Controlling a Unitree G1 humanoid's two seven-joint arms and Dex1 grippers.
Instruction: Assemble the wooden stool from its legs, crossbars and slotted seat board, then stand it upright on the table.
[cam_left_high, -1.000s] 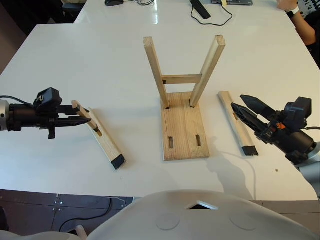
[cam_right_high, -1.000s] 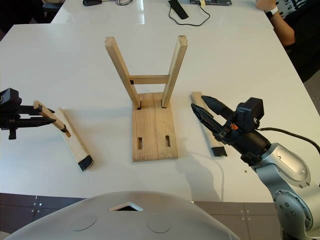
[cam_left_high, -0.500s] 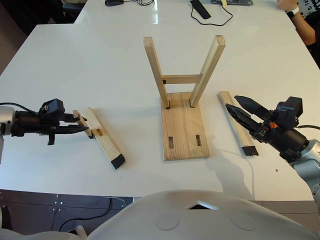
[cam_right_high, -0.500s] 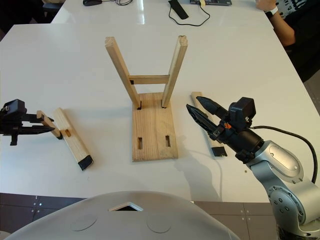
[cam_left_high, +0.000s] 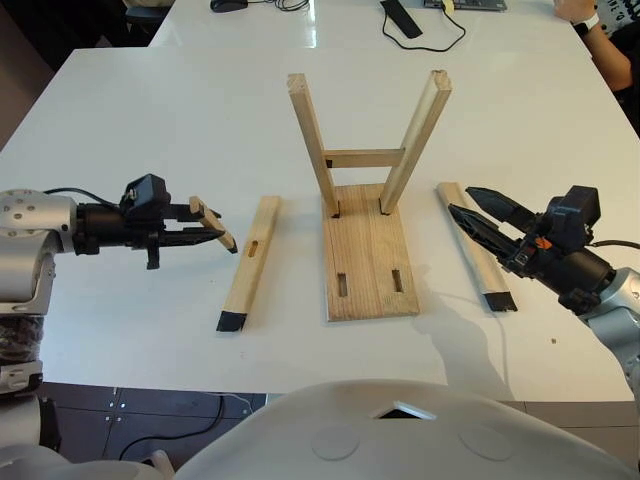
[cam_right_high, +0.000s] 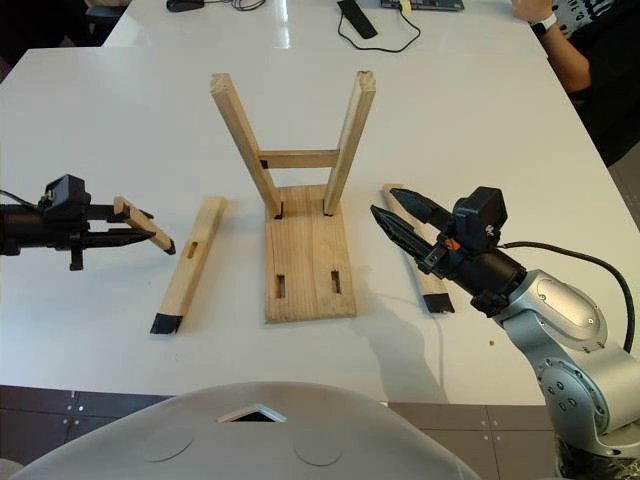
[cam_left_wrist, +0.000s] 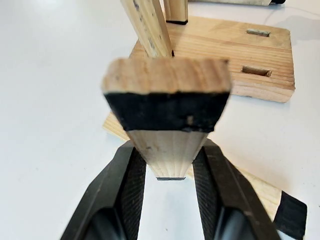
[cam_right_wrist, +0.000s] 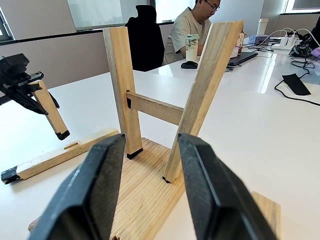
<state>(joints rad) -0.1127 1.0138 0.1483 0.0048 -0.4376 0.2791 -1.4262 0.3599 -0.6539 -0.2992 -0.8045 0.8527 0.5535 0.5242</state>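
Left gripper (cam_left_high: 205, 225) clamped on short crossbar (cam_left_wrist: 167, 100) at seat board's (cam_left_high: 368, 262) 9 o'clock, loose leg (cam_left_high: 250, 264) flat between them, leg frame (cam_left_high: 365, 142) upright at 12 o'clock end, right gripper (cam_left_high: 459, 199) open above second leg (cam_left_high: 492, 283) at 3 o'clock

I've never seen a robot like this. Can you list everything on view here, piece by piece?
table: one, white, under everything
seat board: one, pale wood, flat, mid-table
standing legs: two, pale wood, in the board's far slots
fitted crossbar: one, pale wood, joining them
left loose leg: one, pale wood, black tip, flat left of board
right loose leg: one, same, flat right of board
mouse: one, black, far edge
cables: several, black, far edge
left pincer: black, shut on short crossbar
right pincer: black, open, above right loose leg
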